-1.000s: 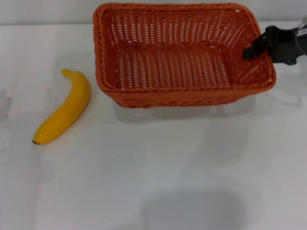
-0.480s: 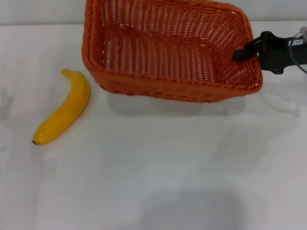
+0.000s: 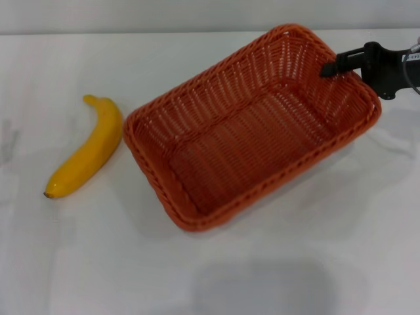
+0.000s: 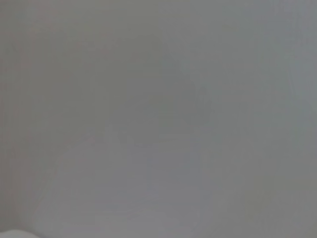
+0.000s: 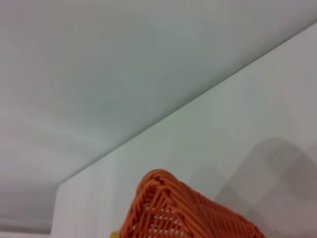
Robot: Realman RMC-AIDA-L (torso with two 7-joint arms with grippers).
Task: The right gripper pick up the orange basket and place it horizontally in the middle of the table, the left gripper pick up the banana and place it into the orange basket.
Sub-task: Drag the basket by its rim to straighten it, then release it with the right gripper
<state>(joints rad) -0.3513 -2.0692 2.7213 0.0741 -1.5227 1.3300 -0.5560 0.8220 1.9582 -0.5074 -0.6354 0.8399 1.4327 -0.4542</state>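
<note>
My right hand is clamped on the orange basket's rim at two o'clock, the basket now swung diagonal and lower on the table, the banana unmoved at nine o'clock.

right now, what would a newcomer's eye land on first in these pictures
The big orange basket grabs the eye: it sits diagonally across the middle of the white table, empty, with the right gripper clamped on its far right rim. Next comes the yellow banana, lying alone on the table just left of the basket, apparently not touching it. The left gripper is not in view.
</note>
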